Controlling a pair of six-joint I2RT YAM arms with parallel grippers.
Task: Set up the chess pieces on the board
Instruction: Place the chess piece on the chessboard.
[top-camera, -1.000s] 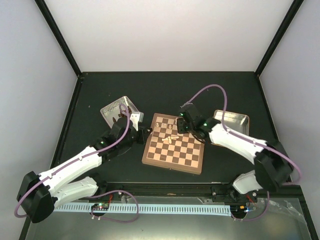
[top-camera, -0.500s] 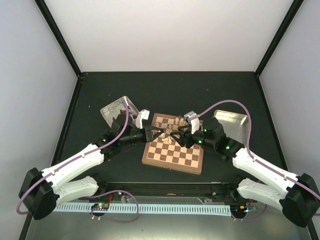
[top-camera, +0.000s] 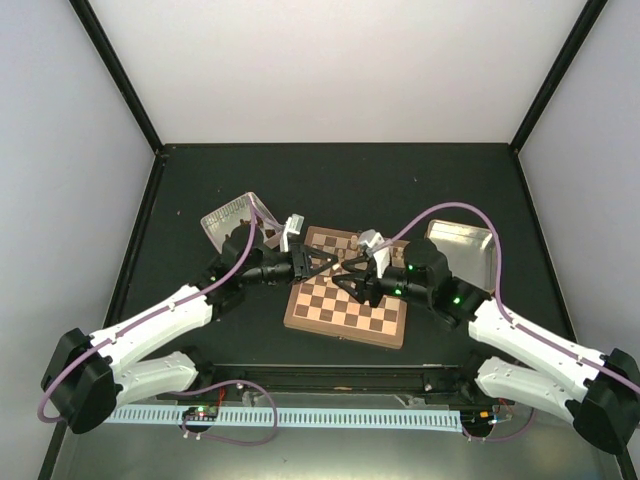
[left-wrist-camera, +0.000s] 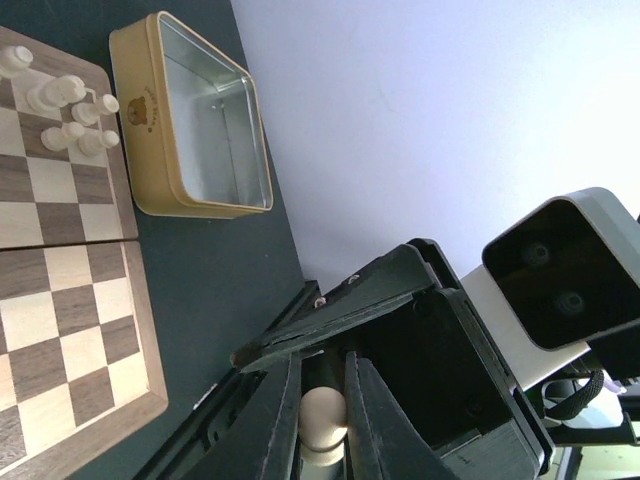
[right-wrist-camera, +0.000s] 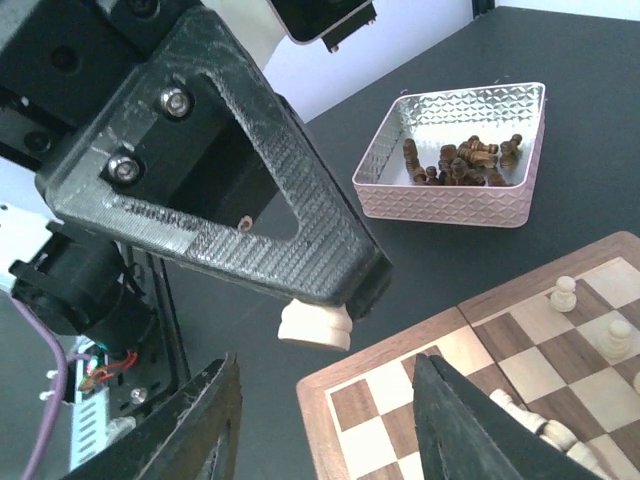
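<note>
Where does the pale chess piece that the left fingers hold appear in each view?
Top external: too small to make out; it would sit at the tips of the left fingers, over the far part of the board.
Left wrist: bottom centre, the pale chess piece clamped between the fingers.
Right wrist: centre, under the black left fingers.
Shared landmark: the board.

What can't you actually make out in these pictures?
- Held chess piece: left wrist view, the left gripper and bottom edge hide its shape; kind unclear.
- Dark pieces in the tin: right wrist view, too small to count.
- Board: top view, left and right gripper cover part.
</note>
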